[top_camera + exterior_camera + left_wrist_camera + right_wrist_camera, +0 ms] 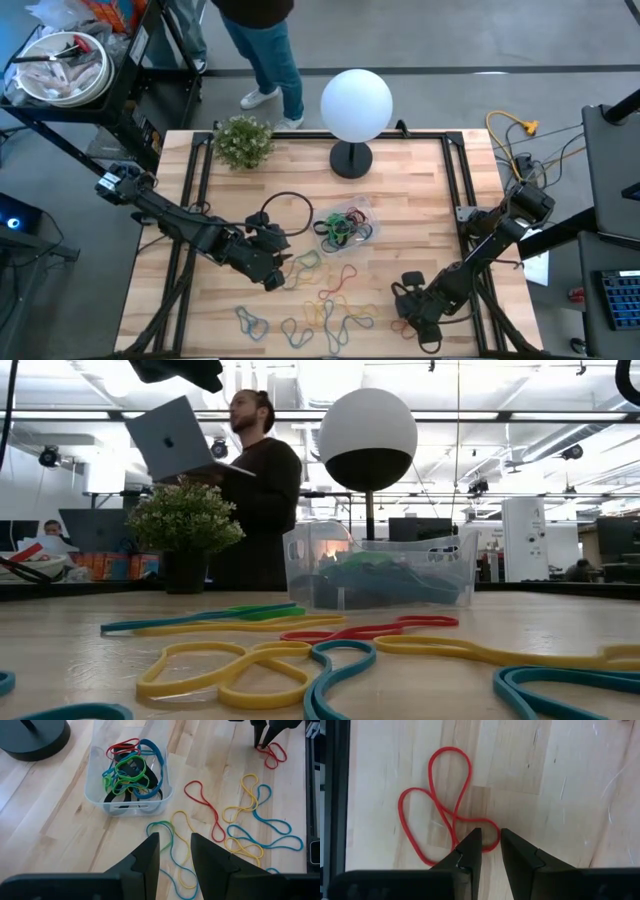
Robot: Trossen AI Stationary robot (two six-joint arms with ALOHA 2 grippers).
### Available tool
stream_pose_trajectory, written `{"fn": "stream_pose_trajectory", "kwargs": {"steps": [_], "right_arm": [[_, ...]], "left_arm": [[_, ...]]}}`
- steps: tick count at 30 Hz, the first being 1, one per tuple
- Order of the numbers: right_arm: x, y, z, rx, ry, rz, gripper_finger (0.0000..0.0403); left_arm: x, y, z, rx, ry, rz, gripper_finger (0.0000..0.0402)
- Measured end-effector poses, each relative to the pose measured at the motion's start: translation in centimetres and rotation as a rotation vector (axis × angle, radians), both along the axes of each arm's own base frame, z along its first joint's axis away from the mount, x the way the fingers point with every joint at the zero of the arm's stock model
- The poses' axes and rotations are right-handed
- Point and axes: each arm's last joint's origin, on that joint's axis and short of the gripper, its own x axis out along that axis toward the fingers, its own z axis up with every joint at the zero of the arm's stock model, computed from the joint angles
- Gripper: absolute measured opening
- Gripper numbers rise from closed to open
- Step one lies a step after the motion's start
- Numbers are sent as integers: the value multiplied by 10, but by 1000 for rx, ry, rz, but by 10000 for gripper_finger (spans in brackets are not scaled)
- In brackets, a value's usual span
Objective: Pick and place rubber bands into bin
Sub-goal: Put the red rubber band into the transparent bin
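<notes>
The clear bin [347,228] [95,795] stands mid-table, with black, green, blue and red rubber bands [127,770] piled inside. Several loose bands [330,310] [250,820] in red, yellow and blue lie flat on the wood nearer the front edge. My left gripper [278,272] [175,852] hovers open, near-left of the bin, above a yellow and a blue band. My right gripper [408,318] [490,845] is low at the front right. It points down, open, with its fingertips either side of one looped end of a red band [445,815] [272,755]. My right gripper comes from above at the red band, which lies flat on the table. One loop end [492,837] lies in the gap between its fingertips. I cannot tell whether the fingers touch the band.
A white globe lamp [356,103] on a black base [350,158] and a small potted plant [243,140] stand at the far edge. A loop of my left arm's black cable hangs left of the bin. A person with a laptop [250,470] stands beyond the table.
</notes>
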Motion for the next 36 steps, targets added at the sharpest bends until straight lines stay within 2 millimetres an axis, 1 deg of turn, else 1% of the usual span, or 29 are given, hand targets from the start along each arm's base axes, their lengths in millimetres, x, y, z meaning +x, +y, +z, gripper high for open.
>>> {"fn": "stream_pose_trajectory", "kwargs": {"steps": [9, 12, 15, 20, 23, 25, 29, 32, 36], "right_arm": [[1, 1, -5, -9, 22, -67, 66], [0, 0, -7, -22, 42, -102, 50], [-1, -1, -8, -29, 54, -125, 18], [0, -1, -7, -35, 52, -152, 9], [1, 0, 0, -46, 27, -158, 8], [1, -3, 5, -105, 19, -160, 8], [6, -1, 29, -164, -41, -173, 8], [8, -2, 42, -229, -59, -172, 8], [13, -2, 66, -319, -119, -194, 8]], "left_arm": [[0, 0, 0, -4, -5, 0, 95], [0, 0, 0, -3, -5, 0, 95], [0, 0, 0, -3, -5, 0, 95], [0, 0, 0, -3, -5, 0, 95], [0, -1, 0, -3, -7, -3, 95], [0, -1, 0, -2, -7, -4, 95], [0, -2, 0, -2, -8, -6, 95], [0, -2, 0, 2, -8, -11, 95], [0, -2, 0, 3, -8, -11, 95]]}}
